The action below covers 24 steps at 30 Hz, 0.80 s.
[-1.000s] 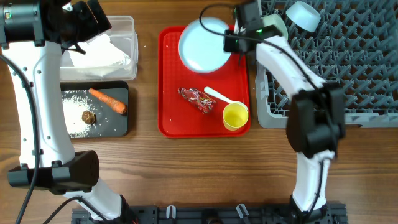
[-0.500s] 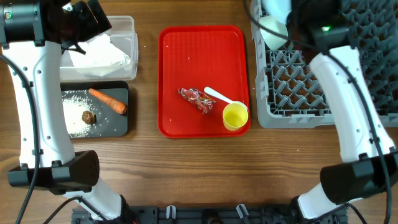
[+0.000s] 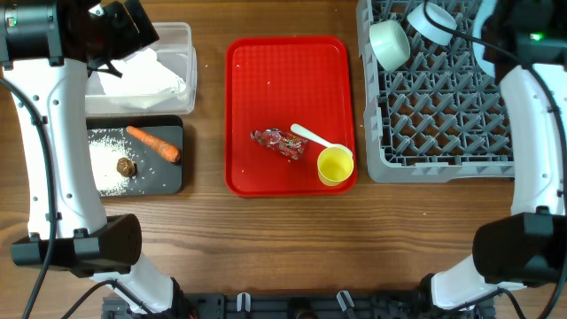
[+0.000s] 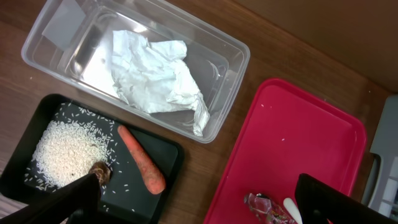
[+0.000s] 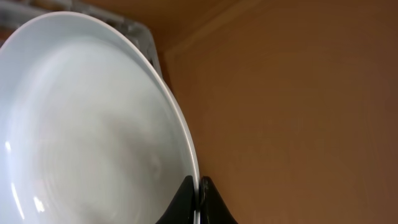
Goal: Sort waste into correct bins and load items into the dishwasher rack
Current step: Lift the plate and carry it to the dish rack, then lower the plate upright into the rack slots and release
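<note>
A brown wood-grain table (image 3: pixel 266 239) fills the scene, and nothing of the room shows beyond it. The left gripper (image 4: pixel 198 186) hangs empty, fingers spread wide, above a clear rectangular plastic tub (image 4: pixel 233 68) holding a crumpled white paper napkin (image 4: pixel 158 78). Just beside it, a shallow black rectangular tray (image 4: pixel 171 155) carries white rice grains (image 4: pixel 62 152), an orange carrot (image 4: pixel 142 168) and a small brown food lump (image 4: pixel 101 171). The flat red serving tray (image 3: pixel 292 89) bears a red printed snack wrapper (image 3: pixel 279 142), a white plastic spoon (image 3: pixel 314 139) and a small yellow cup (image 3: pixel 335 166). Two pale bowls (image 3: pixel 390 42) sit tilted in the large grey plastic dishwasher rack (image 3: pixel 443 115). The right gripper (image 5: pixel 199 196) pinches the rim of a round pale-blue plate (image 5: pixel 81 124), held up near the rack's edge.
</note>
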Motion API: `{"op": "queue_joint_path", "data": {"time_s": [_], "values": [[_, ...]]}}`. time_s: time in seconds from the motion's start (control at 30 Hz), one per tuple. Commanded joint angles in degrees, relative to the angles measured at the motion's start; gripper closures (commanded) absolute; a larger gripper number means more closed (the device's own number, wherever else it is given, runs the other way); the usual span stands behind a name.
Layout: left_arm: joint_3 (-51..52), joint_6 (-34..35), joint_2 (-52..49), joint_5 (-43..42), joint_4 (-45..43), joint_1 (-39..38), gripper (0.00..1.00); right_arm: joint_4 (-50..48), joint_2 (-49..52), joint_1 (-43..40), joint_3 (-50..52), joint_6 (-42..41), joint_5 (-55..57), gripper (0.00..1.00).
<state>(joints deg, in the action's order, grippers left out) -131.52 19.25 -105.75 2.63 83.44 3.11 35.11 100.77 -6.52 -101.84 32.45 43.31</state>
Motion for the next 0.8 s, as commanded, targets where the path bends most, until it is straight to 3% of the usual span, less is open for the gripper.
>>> {"op": "queue_joint_path", "data": {"time_s": [0.0, 0.4, 0.77], "values": [[0.3, 0.5, -0.2, -0.2, 0.0, 0.2, 0.0, -0.8, 1.6, -1.9, 1.0, 7.3, -6.4, 0.96], [0.3, 0.5, -0.2, -0.3, 0.0, 0.2, 0.0, -5.1, 9.2, -2.5, 1.0, 16.5, -5.9, 0.96], [0.3, 0.6, -0.2, -0.2, 0.0, 0.2, 0.0, -8.9, 11.5, -4.1, 1.0, 16.7, -5.2, 0.96]]}}
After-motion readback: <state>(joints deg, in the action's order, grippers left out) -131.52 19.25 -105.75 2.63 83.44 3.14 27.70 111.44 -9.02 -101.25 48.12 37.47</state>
